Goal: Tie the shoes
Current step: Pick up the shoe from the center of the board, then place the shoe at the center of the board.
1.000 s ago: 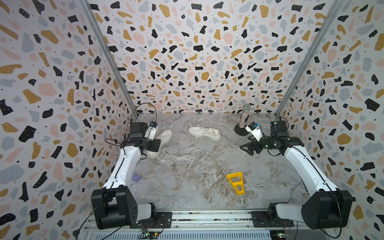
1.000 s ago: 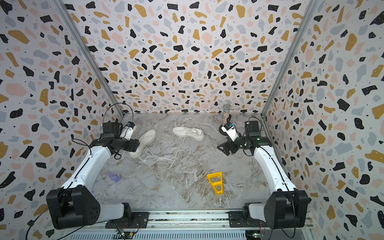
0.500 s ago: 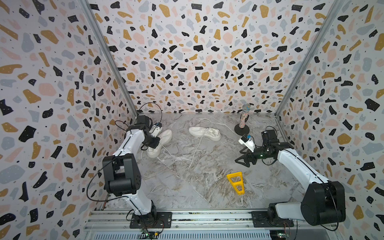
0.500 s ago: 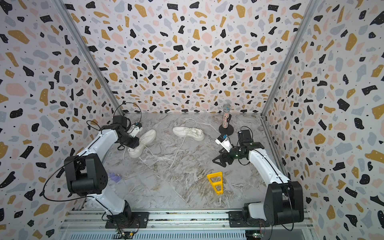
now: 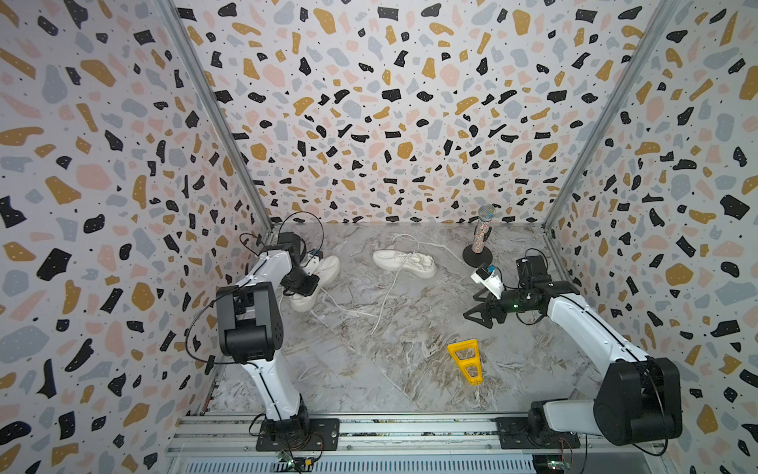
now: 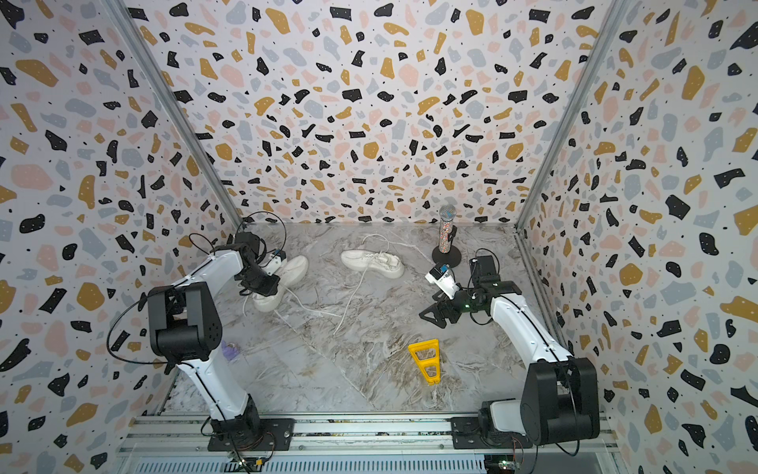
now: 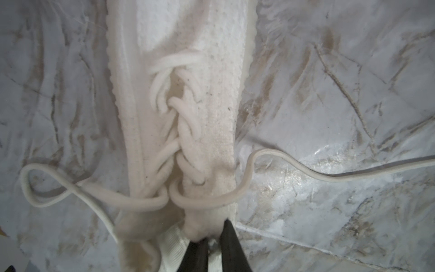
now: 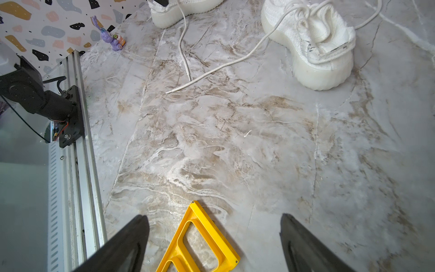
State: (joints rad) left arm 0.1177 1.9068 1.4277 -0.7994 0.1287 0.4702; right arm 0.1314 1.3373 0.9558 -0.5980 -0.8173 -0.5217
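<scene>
**Step in hand (judged):** position the first shoe (image 5: 328,264) for lace work.

**State.** The left claw (image 7: 213,237) is pressed together on the white knit at the top of the lacing. Whether that is tongue or collar cannot be told. The first shoe lies on the desk (image 5: 369,369) close to the left wall, partly under the left arm in both top views. Both its laces are untied. The looped lace end (image 7: 44,188) lies on one side of the shoe, and the trailing lace end (image 7: 329,174) runs across the marble on the other. The second shoe (image 5: 404,262) lies near the back wall, well apart, also untied. The right claw (image 8: 213,216) is spread wide and holds nothing, above the desk near the yellow frame (image 8: 200,242).

**Procedure.**
1. Confirm the pinch holds knit only, with no lace strand caught.
2. Move the shoe low and slowly, because soft knit stretches and may slip.
3. Keep the sole flat and avoid rolling the shoe.
4. Keep both lace ends on their own sides and uncrossed.
5. Set the shoe down where the right claw reaches the trailing lace end.
</scene>
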